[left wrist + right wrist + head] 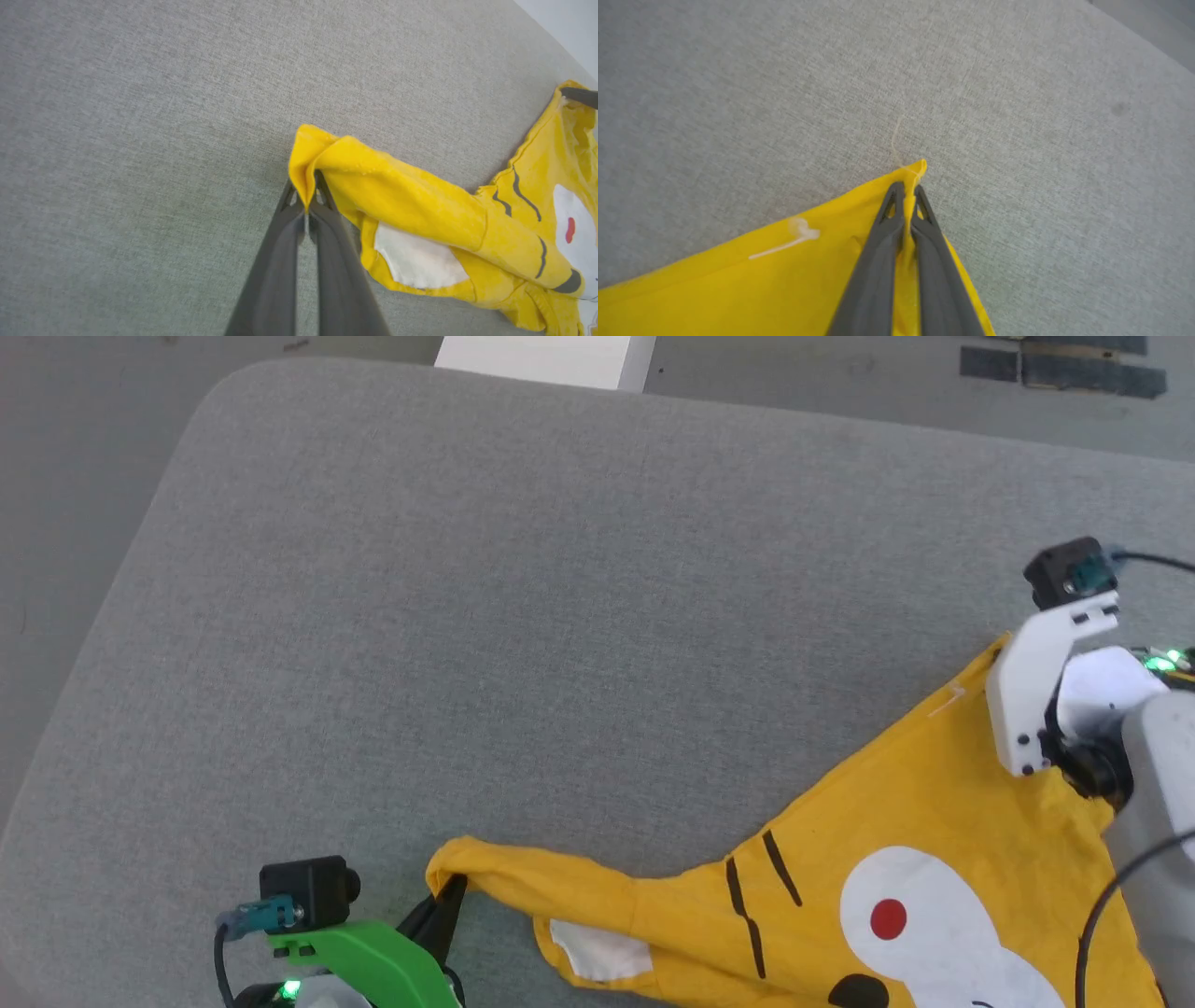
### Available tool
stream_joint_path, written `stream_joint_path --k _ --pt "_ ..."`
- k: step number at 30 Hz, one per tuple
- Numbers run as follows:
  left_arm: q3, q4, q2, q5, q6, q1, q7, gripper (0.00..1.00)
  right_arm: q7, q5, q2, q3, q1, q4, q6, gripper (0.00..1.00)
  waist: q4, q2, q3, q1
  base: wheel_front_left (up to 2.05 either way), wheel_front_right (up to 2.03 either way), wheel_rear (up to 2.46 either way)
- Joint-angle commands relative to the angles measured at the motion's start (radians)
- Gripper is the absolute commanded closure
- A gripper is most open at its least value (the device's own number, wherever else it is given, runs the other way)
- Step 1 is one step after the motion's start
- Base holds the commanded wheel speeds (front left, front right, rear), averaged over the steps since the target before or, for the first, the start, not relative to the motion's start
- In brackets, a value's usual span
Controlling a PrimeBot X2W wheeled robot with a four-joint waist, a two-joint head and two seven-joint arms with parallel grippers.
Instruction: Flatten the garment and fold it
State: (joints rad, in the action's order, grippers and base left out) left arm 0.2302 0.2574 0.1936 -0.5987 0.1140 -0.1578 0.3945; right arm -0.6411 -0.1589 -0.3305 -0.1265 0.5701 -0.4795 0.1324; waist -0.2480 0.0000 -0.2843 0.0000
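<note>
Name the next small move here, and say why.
The left gripper pinches a bunched end of the garment, the right gripper a corner, and the cloth between lies crumpled. So probably draw the two apart to stretch it flat.

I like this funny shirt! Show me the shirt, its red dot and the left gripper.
shirt [934,784]: head view, on its plain yellow part.
red dot [888,918]: head view, middle of the dot.
left gripper [306,193]: left wrist view, between its fingertips, shut on the shirt.

place: likely a lab | cues: grey fabric-covered table [467,616]; grey floor [75,476]; dark tape strips [1064,369]
</note>
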Motion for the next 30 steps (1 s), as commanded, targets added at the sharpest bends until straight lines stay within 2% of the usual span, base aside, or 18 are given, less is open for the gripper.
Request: stream_joint_path --k 1,9,15,20,23,27,30 --pt "-0.005 -0.002 0.002 -0.003 -0.001 0.006 -0.004 1.0 0.047 0.002 -0.003 0.017 -0.044 0.025 -0.002 1.0 0.022 0.0 0.031 0.0 0.0 0.0 0.0" --pt "-0.022 0.013 0.026 -0.008 0.014 -0.039 0.011 1.0 0.374 -0.068 0.079 0.113 -0.271 0.215 -0.002 1.0 0.104 0.0 0.115 0.0 0.0 0.0 0.0" --pt "-0.045 0.038 0.048 -0.01 0.026 -0.064 0.017 1.0 0.53 -0.065 0.167 0.188 -0.469 0.335 -0.002 1.0 0.174 0.0 0.161 0.0 0.0 0.0 0.0" --pt "-0.066 0.049 0.056 -0.003 0.027 -0.068 -0.016 1.0 0.584 -0.063 0.237 0.244 -0.598 0.415 -0.002 1.0 0.223 0.0 0.195 0.0 0.0 0.0 0.0" --pt "-0.09 0.056 0.061 0.004 0.024 -0.061 -0.057 1.0 0.58 -0.058 0.263 0.271 -0.654 0.476 -0.002 1.0 0.254 0.0 0.21 0.0 0.0 0.0 0.0" --pt "-0.123 0.068 0.066 -0.005 0.003 -0.005 -0.107 1.0 0.555 -0.048 0.264 0.286 -0.673 0.55 -0.002 1.0 0.271 0.0 0.216 0.0 0.0 0.0 0.0" --pt "-0.146 0.069 0.093 0.001 -0.015 0.073 -0.117 1.0 0.51 -0.046 0.226 0.282 -0.636 0.602 -0.002 1.0 0.281 0.0 0.215 0.0 0.0 0.0 0.0"
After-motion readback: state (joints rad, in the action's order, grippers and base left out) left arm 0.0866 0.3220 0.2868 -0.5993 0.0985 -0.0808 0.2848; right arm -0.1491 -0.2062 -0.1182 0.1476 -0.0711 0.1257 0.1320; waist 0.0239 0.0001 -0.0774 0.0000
